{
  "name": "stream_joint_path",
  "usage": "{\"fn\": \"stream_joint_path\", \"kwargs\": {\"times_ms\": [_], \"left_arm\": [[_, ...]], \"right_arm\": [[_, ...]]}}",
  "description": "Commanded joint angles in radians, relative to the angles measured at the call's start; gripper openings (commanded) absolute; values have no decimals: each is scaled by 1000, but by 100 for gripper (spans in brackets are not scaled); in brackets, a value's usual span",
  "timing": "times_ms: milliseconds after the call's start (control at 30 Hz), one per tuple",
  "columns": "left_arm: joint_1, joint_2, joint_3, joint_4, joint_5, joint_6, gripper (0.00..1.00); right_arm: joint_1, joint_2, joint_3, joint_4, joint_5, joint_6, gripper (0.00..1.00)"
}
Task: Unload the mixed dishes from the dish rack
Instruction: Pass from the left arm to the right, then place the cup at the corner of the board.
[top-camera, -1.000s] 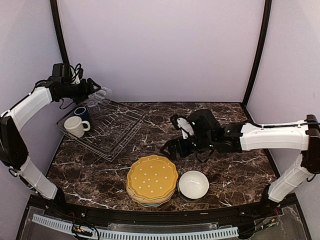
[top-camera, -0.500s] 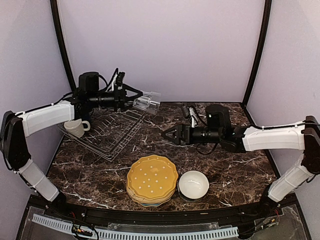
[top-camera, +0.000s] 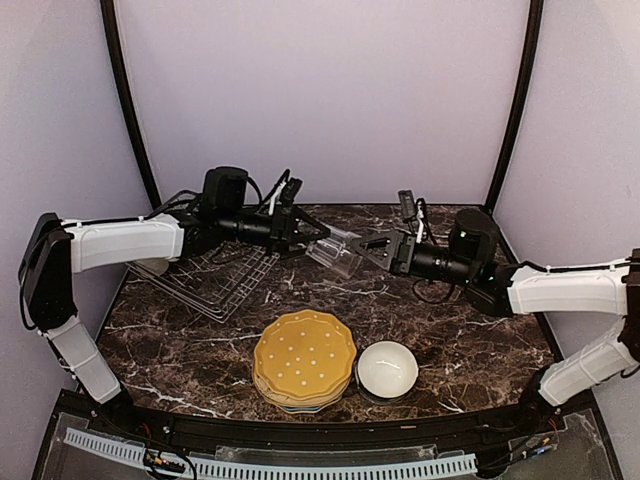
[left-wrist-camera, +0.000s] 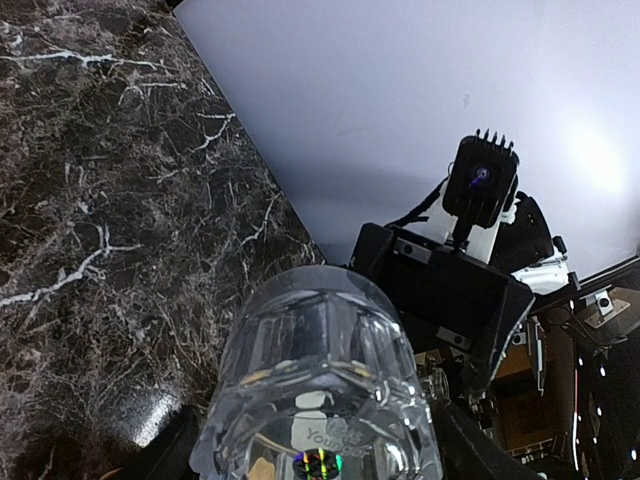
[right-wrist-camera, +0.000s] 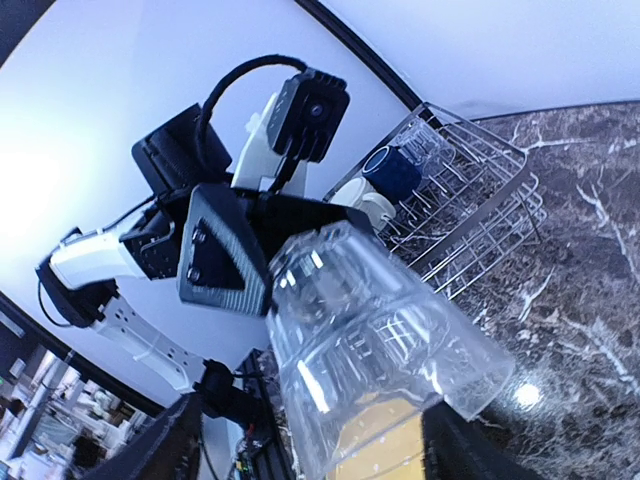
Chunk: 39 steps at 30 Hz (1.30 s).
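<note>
I have the glass tumbler (top-camera: 338, 250) held sideways in the air over the marble table (top-camera: 180, 350), between my two arms and just right of the dish rack (top-camera: 215, 275). My left gripper (top-camera: 316, 236) is clamped on one end of it. My right gripper (top-camera: 368, 245) has a finger on each side of the other end, but I can't tell whether it is pressing on the glass.

The rack holds a dark blue mug (right-wrist-camera: 390, 172) and a cream mug (right-wrist-camera: 375, 208), close together at one end. Near my bases, a yellow dotted plate (top-camera: 304, 355) tops a stack, and the white bowl (top-camera: 387, 368) sits upright just to its right.

Only my right wrist view shows the mugs plainly. From above, my left arm (top-camera: 120, 240) covers most of that end of the rack. My left wrist view looks along the tumbler to my right wrist camera (left-wrist-camera: 482, 182) beyond it. The plates and bowl show plainly only from above.
</note>
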Motion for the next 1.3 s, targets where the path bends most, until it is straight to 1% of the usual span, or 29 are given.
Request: {"fn": "stream_joint_path", "kwargs": {"times_ms": [0, 67, 233, 367, 433, 467, 500, 533, 567, 633, 667, 733, 800, 867, 900, 1000, 1133, 1267], "left_arm": [[-39, 7, 19, -17, 14, 32, 30], [-48, 10, 20, -21, 15, 35, 30], [-68, 13, 34, -75, -11, 76, 30], [-73, 22, 50, -117, -20, 96, 35], [-73, 21, 57, -141, -28, 110, 41], [-73, 20, 65, -162, -37, 123, 48], [-73, 17, 71, -177, -44, 134, 53], [-73, 15, 87, -225, -67, 165, 64], [-72, 10, 96, -248, -80, 198, 72], [-71, -2, 116, -304, -114, 241, 80], [-70, -7, 124, -323, -128, 249, 81], [-66, -23, 126, -332, -143, 263, 85], [-59, -37, 128, -347, -169, 281, 88], [-51, -58, 136, -372, -209, 313, 89], [-48, -64, 138, -382, -225, 336, 90], [-24, -93, 148, -412, -274, 364, 90], [17, -139, 122, -370, -280, 343, 90], [47, -175, 76, -312, -304, 323, 90]], "right_arm": [[-27, 33, -25, 158, -77, 99, 63], [-29, 46, -42, 212, -97, 128, 52], [-42, 90, -79, 358, -130, 210, 35], [-48, 148, -73, 490, -207, 269, 19], [-49, 163, -85, 531, -220, 282, 10], [-52, 163, -91, 536, -219, 280, 5], [-56, 160, -96, 530, -217, 273, 0], [-62, 151, -97, 513, -213, 267, 0], [-68, 141, -97, 493, -214, 261, 0], [-78, 108, -99, 453, -215, 237, 0], [-80, 86, -103, 424, -210, 218, 0], [-85, 27, -107, 327, -186, 164, 0], [-87, -44, -98, 167, -143, 81, 0], [-87, -120, -58, -64, -68, -34, 0], [-86, -154, -30, -230, -21, -102, 0], [-85, -243, 29, -536, 118, -202, 0], [-84, -364, 9, -814, 220, -233, 0], [-72, -424, 2, -1069, 271, -216, 0]]}}
